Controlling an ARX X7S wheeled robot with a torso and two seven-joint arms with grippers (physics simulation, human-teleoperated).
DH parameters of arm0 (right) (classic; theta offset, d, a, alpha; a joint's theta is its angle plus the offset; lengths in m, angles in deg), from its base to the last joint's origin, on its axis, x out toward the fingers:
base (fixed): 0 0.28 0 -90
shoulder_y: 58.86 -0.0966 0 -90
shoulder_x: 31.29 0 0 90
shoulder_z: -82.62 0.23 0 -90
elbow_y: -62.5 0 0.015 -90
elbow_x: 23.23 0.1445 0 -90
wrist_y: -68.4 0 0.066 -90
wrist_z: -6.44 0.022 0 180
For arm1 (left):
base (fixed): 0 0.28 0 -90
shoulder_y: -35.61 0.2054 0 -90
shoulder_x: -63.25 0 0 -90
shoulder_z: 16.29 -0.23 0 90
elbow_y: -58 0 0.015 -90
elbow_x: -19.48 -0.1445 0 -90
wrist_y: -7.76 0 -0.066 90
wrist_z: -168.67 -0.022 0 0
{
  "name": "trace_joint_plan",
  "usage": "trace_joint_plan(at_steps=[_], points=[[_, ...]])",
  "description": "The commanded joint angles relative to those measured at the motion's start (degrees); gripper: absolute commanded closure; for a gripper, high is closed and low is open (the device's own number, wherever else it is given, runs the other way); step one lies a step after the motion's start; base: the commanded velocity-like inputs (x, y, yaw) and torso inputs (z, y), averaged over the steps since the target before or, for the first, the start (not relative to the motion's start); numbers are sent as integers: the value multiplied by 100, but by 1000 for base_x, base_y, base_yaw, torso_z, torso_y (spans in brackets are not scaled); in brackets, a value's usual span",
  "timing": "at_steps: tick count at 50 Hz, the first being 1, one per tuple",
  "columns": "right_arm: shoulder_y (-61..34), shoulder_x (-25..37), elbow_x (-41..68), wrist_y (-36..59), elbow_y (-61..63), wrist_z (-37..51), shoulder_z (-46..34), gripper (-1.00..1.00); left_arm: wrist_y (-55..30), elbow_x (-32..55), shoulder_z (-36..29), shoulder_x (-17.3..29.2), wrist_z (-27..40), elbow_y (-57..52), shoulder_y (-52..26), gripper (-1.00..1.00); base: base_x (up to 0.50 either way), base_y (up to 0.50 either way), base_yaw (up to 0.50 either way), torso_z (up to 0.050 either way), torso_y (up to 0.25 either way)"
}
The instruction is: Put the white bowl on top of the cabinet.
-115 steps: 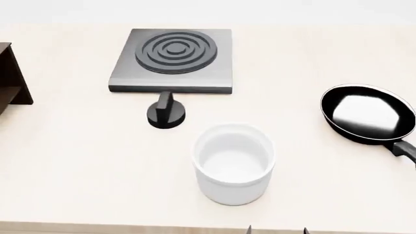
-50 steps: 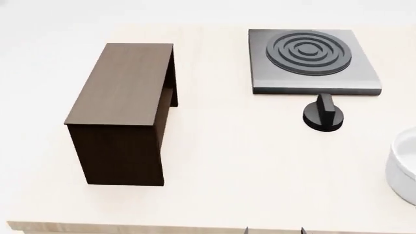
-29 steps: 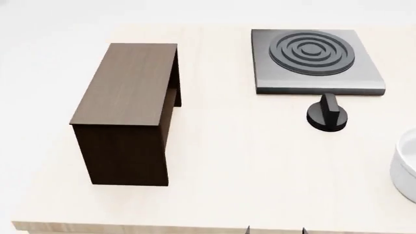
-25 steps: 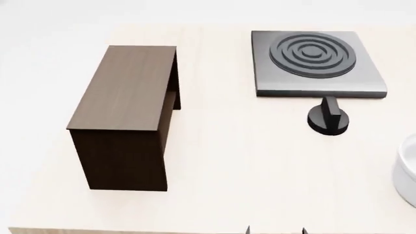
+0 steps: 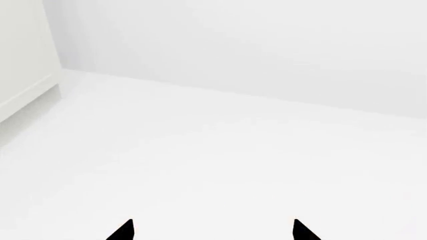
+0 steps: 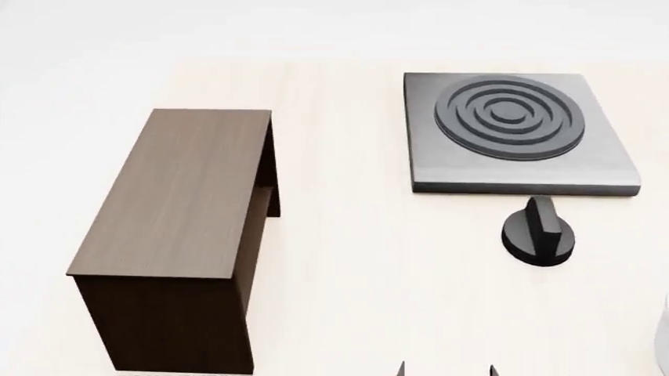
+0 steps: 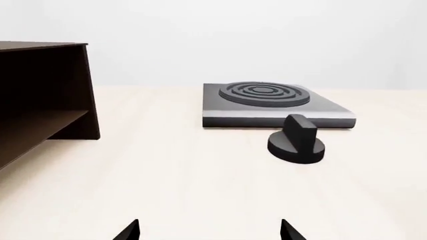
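Both grippers empty, fingers spread wide: left gripper [image 5: 212,231] faces blank white, right gripper [image 7: 209,231] faces cabinet [image 6: 175,202] and stove plate [image 6: 515,131]; white bowl [image 6: 663,346] barely shows at table's right edge, ungrasped.

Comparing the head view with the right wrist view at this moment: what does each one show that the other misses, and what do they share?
Only the head view shows the cabinet's whole flat top, bare, and a white sliver at the right edge, probably the white bowl. Only the right wrist view shows the cabinet's open side with its inner shelf from table height, plus the right tool's two dark tips, apart and holding nothing. Both show the cabinet, the grey stove plate, the black knob and the light table.
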Motion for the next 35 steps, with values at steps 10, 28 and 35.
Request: trace_joint_plan(at_steps=[10,28,35], points=[[201,202,296,1324,1749,510,143,-100,48,34,-38,30,24,62,14,-100,0,0,0,0,0],[-6,580,609,3309,3929,848,90,-100,114,145,-45,50,-16,167,8,-100,0,0,0,0,0],[-213,664,865,4178,4602,1050,263,-100,134,164,-52,55,-12,175,17,-100,0,0,0,0,0]])
